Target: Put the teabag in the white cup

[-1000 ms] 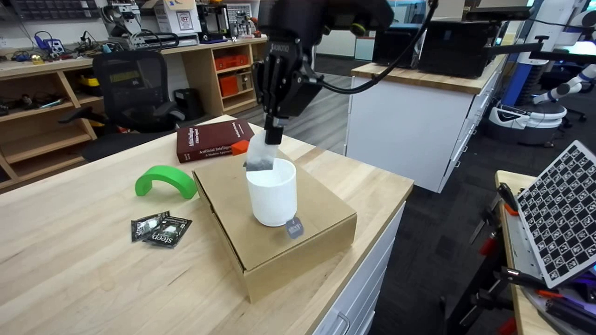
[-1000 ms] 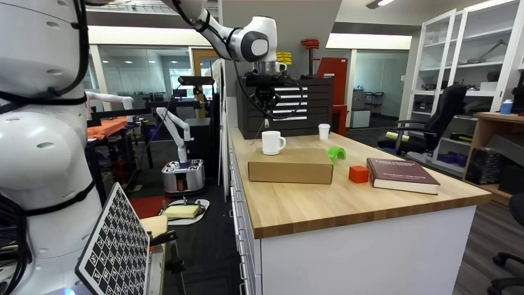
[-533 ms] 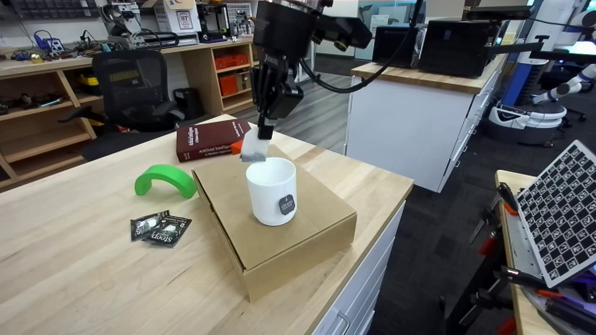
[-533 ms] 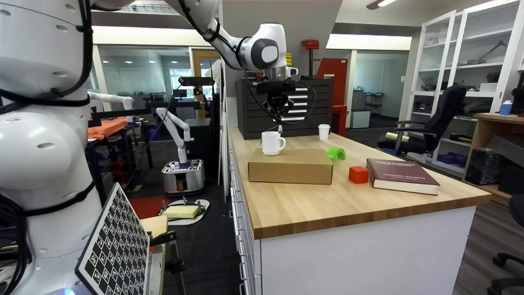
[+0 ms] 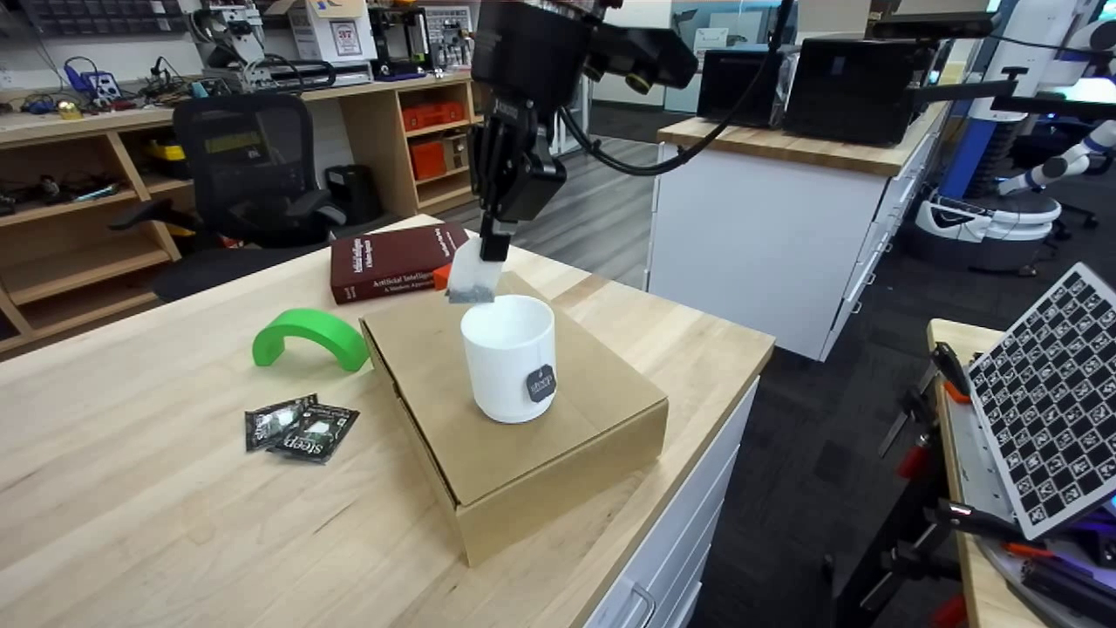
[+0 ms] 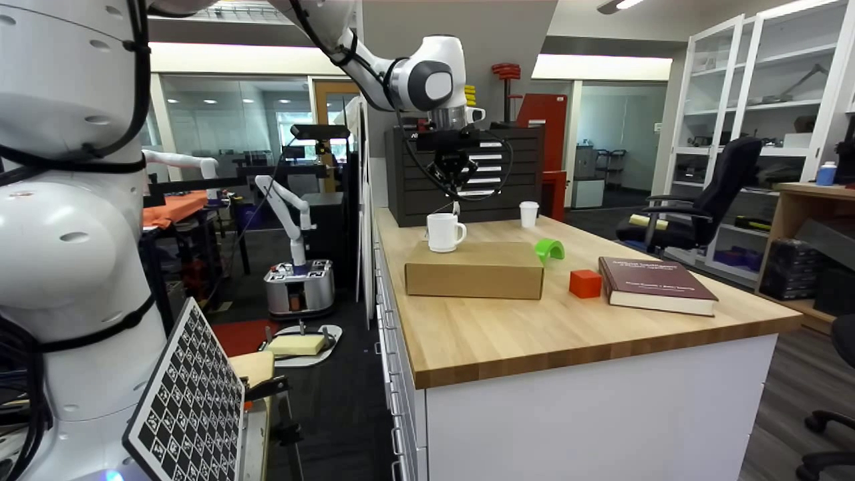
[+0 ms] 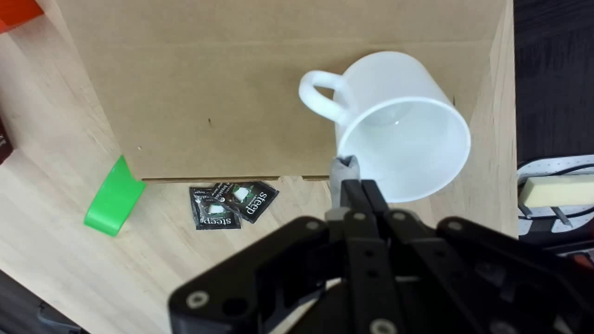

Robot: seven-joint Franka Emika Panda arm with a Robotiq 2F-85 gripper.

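The white cup (image 5: 506, 371) stands upright on a cardboard box; its handle shows in the wrist view (image 7: 387, 76) and in an exterior view (image 6: 441, 234). My gripper (image 5: 495, 249) is shut on the teabag (image 5: 475, 275), a pale pouch with a darker lower end that hangs from the fingertips. The teabag is at the height of the cup's rim or just above, at its edge. In the wrist view the teabag (image 7: 342, 178) overlaps the rim's lower left beside my fingertips (image 7: 359, 183). A dark tag (image 5: 540, 383) hangs against the cup's outer side. Its string is barely visible.
The cardboard box (image 5: 575, 453) lies near the table edge. Black packets (image 5: 303, 429), a green arch (image 5: 309, 336), a maroon book (image 5: 397, 262) and a red block (image 6: 585, 284) lie around it. A smaller white cup (image 6: 528, 214) stands farther back.
My gripper and the teabag have shifted toward the far left side of the cup in an exterior view, slightly upward. The tag has risen from the cup's base onto its side. Little moved lately.
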